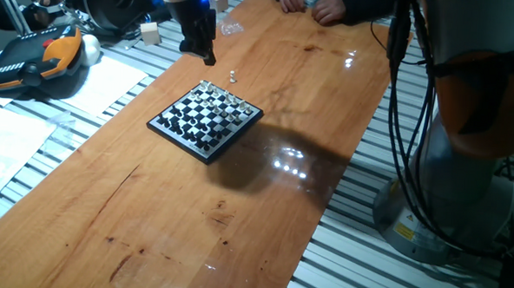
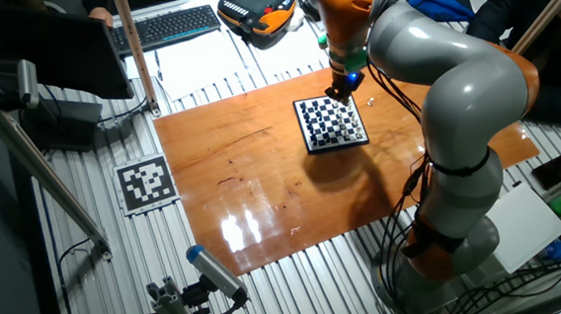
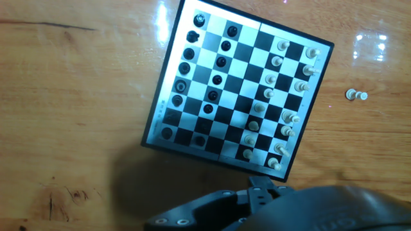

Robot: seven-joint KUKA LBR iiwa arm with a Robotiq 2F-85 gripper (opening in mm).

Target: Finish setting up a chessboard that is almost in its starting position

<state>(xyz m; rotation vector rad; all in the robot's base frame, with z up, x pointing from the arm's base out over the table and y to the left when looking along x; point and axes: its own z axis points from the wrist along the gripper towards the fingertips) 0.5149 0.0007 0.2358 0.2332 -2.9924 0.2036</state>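
Observation:
The chessboard point(image 1: 206, 120) is small and black-rimmed and lies on the wooden table; it also shows in the other fixed view point(image 2: 332, 124). In the hand view the chessboard point(image 3: 237, 90) has black pieces on its left side and white pieces on its right. One white piece point(image 3: 355, 95) stands upright on the table just off the white side; it also shows in one fixed view point(image 1: 233, 76). My gripper point(image 1: 206, 57) hangs above the table just beyond the board's far corner, near that piece. Its fingertips point(image 3: 262, 186) appear together and hold nothing.
A teach pendant point(image 1: 35, 60) and papers lie left of the table. A wooden block point(image 1: 151, 33) sits at the far left edge. A person's hands point(image 1: 311, 3) rest at the far end. A keyboard point(image 2: 167, 26) and a printed marker point(image 2: 145, 182) lie beside the table.

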